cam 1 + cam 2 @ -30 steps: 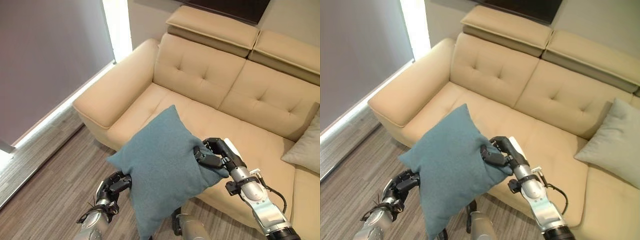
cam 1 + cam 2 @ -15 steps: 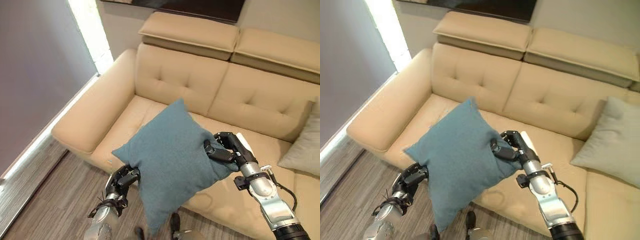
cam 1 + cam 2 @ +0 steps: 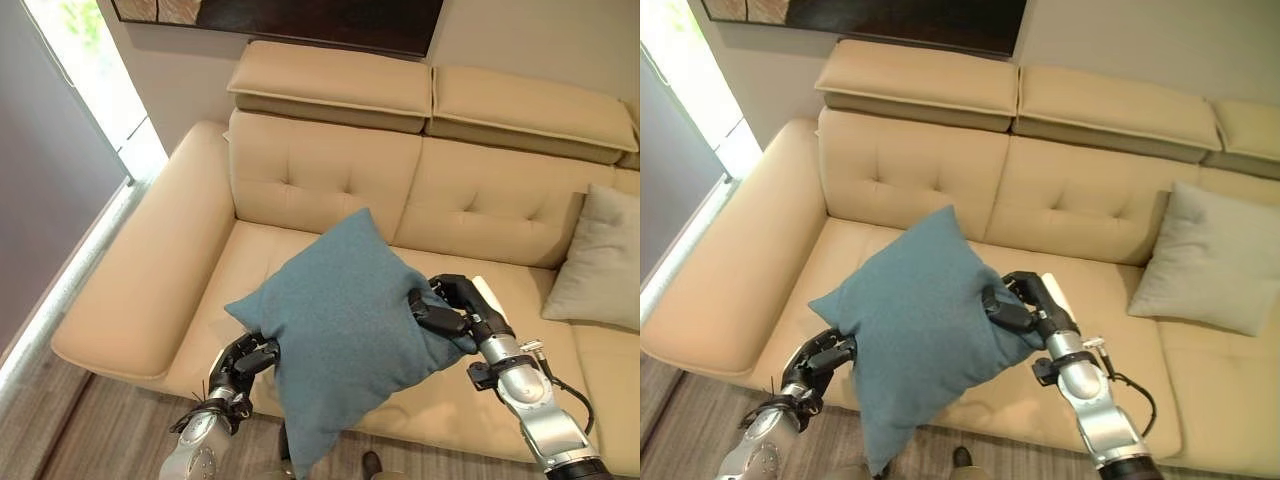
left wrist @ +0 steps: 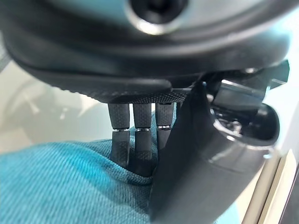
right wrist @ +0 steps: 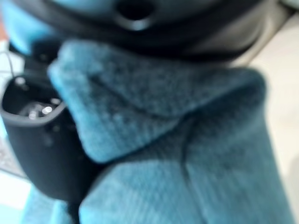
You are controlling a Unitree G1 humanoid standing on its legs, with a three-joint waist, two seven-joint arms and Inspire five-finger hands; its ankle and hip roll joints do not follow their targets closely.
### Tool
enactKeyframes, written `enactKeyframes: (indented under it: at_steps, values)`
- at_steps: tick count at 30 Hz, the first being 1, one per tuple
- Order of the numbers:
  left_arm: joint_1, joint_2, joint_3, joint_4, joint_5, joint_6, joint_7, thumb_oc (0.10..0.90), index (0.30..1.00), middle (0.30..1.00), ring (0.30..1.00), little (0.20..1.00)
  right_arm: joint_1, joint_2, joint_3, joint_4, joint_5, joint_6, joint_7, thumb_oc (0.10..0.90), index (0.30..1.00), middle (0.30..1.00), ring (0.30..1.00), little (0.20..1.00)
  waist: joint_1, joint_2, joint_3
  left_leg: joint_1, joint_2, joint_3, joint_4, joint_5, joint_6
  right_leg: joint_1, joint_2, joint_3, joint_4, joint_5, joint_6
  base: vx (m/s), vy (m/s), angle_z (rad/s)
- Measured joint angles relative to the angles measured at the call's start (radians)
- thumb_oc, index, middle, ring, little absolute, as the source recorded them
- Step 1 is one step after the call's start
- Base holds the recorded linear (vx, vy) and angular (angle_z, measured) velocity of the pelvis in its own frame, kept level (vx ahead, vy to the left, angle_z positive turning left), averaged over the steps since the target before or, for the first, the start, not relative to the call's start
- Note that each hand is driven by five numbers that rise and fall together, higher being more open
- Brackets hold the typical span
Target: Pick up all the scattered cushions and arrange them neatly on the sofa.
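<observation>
Bright daylight floods in from window (image 3: 85,80) at upper left, blown out. Sofa (image 3: 330,170) evenly lit, soft shadows. Right wrist view heavily blurred on teal cushion (image 5: 187,154); left wrist view sharp on fingers (image 4: 135,140).

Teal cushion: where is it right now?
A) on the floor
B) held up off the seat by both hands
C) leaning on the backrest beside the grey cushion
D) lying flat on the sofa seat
B: the teal cushion hangs above the sofa seat, with the left hand and right hand pinching opposite corners with curled fingers.
</observation>
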Motion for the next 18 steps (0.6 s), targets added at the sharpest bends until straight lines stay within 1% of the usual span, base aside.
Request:
enactKeyframes:
  at_steps: [1,2,3,4,5,6,7,8,9,10,11,12,13,14,15,16,17,18]
  values:
    - [-0.005,0.005,0.002,0.000,0.000,-0.001,0.006,0.400,0.300,0.300,0.300,0.300,-0.010,0.010,0.000,0.000,-0.007,0.000,0.001,0.400,0.300,0.300,0.300,0.300,0.000,0.007,0.012,0.011,0.004,0.011,-0.002,-0.003,0.005,-0.036,0.002,-0.001,0.075,-0.001,0.003,0.03,0.153,-0.46]
    - [-0.013,0.016,0.002,0.000,0.001,-0.004,0.012,0.400,0.300,0.300,0.300,0.300,-0.030,0.025,0.008,0.000,-0.014,0.000,0.001,0.400,0.300,0.300,0.300,0.300,0.003,0.014,0.031,0.030,0.010,0.042,0.000,-0.015,0.020,-0.118,-0.005,-0.012,0.224,0.007,0.023,0.08,0.106,-0.52]
    - [-0.013,0.015,0.006,0.001,0.002,-0.004,0.012,0.400,0.300,0.300,0.300,0.300,-0.033,0.027,0.009,0.000,-0.017,0.000,0.003,0.400,0.300,0.300,0.300,0.300,0.006,0.013,0.034,0.041,0.008,0.057,-0.005,-0.024,0.026,-0.139,-0.020,-0.045,0.260,-0.003,0.028,0.09,0.059,-0.65]
    - [-0.011,0.012,0.010,0.004,0.003,-0.004,0.014,0.400,0.300,0.300,0.300,0.300,-0.033,0.027,0.010,0.000,-0.019,0.000,0.005,0.400,0.300,0.300,0.300,0.300,0.016,0.013,0.035,0.061,0.008,0.073,-0.023,-0.030,0.024,-0.152,-0.038,-0.106,0.264,-0.015,0.021,0.08,-0.044,-0.68]
    - [-0.013,0.013,0.011,0.003,0.007,-0.004,0.014,0.400,0.300,0.300,0.300,0.300,-0.034,0.027,0.009,0.000,-0.020,0.000,0.005,0.400,0.300,0.300,0.300,0.300,0.025,0.011,0.037,0.074,0.008,0.096,-0.035,-0.032,0.023,-0.166,-0.047,-0.178,0.237,-0.026,0.011,0.08,-0.067,-0.54]
    - [-0.015,0.013,0.012,0.003,0.008,-0.004,0.014,0.400,0.300,0.300,0.300,0.300,-0.034,0.026,0.010,0.001,-0.020,0.000,0.005,0.400,0.300,0.300,0.300,0.300,0.020,0.009,0.038,0.077,0.006,0.099,-0.035,-0.038,0.016,-0.167,-0.040,-0.193,0.203,-0.025,0.009,0.08,-0.065,-0.34]
    - [-0.016,0.015,0.011,0.002,0.008,-0.004,0.014,0.400,0.300,0.300,0.300,0.300,-0.032,0.027,0.010,0.003,-0.020,0.000,0.004,0.400,0.300,0.300,0.300,0.300,0.014,0.004,0.038,0.080,0.008,0.113,-0.036,-0.039,0.012,-0.155,-0.037,-0.239,0.142,-0.017,-0.002,0.07,-0.087,-0.15]
    - [-0.014,0.017,0.011,0.002,0.008,-0.004,0.014,0.400,0.300,0.300,0.300,0.300,-0.028,0.031,0.009,0.004,-0.020,0.000,0.004,0.400,0.300,0.300,0.300,0.300,0.022,-0.007,0.036,0.083,0.004,0.118,-0.034,-0.039,0.011,-0.136,-0.034,-0.280,0.063,0.003,-0.017,0.09,-0.162,-0.16]
    - [-0.013,0.007,0.015,0.002,0.008,-0.004,0.014,0.400,0.300,0.300,0.300,0.300,-0.026,0.033,0.006,0.005,-0.020,0.000,0.003,0.400,0.300,0.300,0.300,0.300,0.022,-0.010,0.037,0.087,0.004,0.117,-0.034,-0.046,0.000,-0.112,-0.024,-0.289,-0.001,0.070,-0.050,0.09,-0.162,-0.14]
    - [-0.012,-0.004,0.016,0.002,0.008,-0.004,0.014,0.400,0.300,0.300,0.300,0.300,-0.022,0.033,0.004,0.008,-0.020,0.000,0.003,0.400,0.300,0.300,0.300,0.300,0.023,-0.005,0.036,0.086,0.012,0.109,-0.031,-0.047,-0.014,-0.099,-0.003,-0.283,-0.027,0.076,-0.053,0.05,-0.178,0.15]
    - [-0.012,-0.024,0.021,0.002,0.007,-0.004,0.014,0.400,0.300,0.300,0.300,0.300,-0.002,0.034,-0.010,0.008,-0.020,0.000,0.003,0.400,0.300,0.300,0.300,0.300,0.021,0.001,0.036,0.084,0.031,0.093,-0.021,-0.048,-0.025,-0.052,0.032,-0.269,-0.102,0.099,-0.074,0.00,-0.076,0.23]
    - [-0.012,-0.032,0.021,0.002,0.007,-0.004,0.014,0.400,0.300,0.300,0.300,0.300,0.002,0.031,-0.015,0.013,-0.020,0.000,0.003,0.400,0.300,0.300,0.300,0.300,0.024,0.001,0.036,0.082,0.042,0.086,-0.011,-0.049,-0.036,-0.035,0.049,-0.281,-0.124,0.105,-0.083,-0.01,-0.110,0.31]
    - [-0.012,-0.033,0.017,0.002,0.007,-0.004,0.014,0.400,0.300,0.300,0.300,0.300,0.003,0.032,-0.021,0.016,-0.020,0.000,0.003,0.400,0.300,0.300,0.300,0.300,0.025,-0.005,0.035,0.064,0.048,0.075,0.024,-0.056,-0.045,-0.024,0.050,-0.285,-0.144,0.109,-0.092,-0.05,-0.056,0.17]
    - [-0.012,-0.036,0.015,0.002,0.007,-0.004,0.014,0.400,0.300,0.300,0.300,0.300,-0.004,0.028,-0.026,0.015,-0.019,0.000,0.001,0.400,0.300,0.300,0.300,0.300,0.029,-0.008,0.035,0.039,0.052,0.064,0.065,-0.057,-0.051,-0.023,0.054,-0.286,-0.152,0.115,-0.105,-0.06,-0.068,0.10]
    - [-0.012,-0.044,0.013,0.002,0.007,-0.004,0.014,0.400,0.300,0.300,0.300,0.300,-0.011,0.021,-0.025,0.015,-0.019,0.000,0.000,0.400,0.300,0.300,0.300,0.300,0.032,-0.008,0.035,0.021,0.054,0.058,0.096,-0.056,-0.055,-0.024,0.055,-0.286,-0.157,0.116,-0.110,-0.01,-0.027,0.03]
    - [-0.015,-0.049,0.010,0.002,0.007,-0.004,0.014,0.400,0.300,0.300,0.300,0.300,-0.025,0.009,-0.024,0.016,-0.017,0.000,-0.002,0.400,0.300,0.300,0.300,0.300,0.034,-0.010,0.036,-0.032,0.053,0.034,0.186,-0.061,-0.067,-0.027,0.050,-0.286,-0.165,0.123,-0.123,0.06,0.018,-0.01]
    - [-0.015,-0.051,0.010,0.002,0.007,-0.004,0.014,0.400,0.300,0.300,0.300,0.300,-0.030,0.005,-0.024,0.017,-0.017,0.000,-0.002,0.400,0.300,0.300,0.300,0.300,0.035,-0.010,0.036,-0.052,0.052,0.017,0.224,-0.064,-0.072,-0.024,0.048,-0.285,-0.173,0.128,-0.129,0.10,0.054,-0.05]
    - [-0.014,-0.053,0.009,0.002,0.007,-0.003,0.014,0.400,0.300,0.300,0.300,0.300,-0.032,0.002,-0.024,0.017,-0.017,0.000,-0.002,0.400,0.300,0.300,0.300,0.300,0.040,-0.011,0.037,-0.056,0.054,-0.003,0.237,-0.069,-0.075,-0.012,0.046,-0.280,-0.183,0.132,-0.135,0.07,0.046,-0.14]
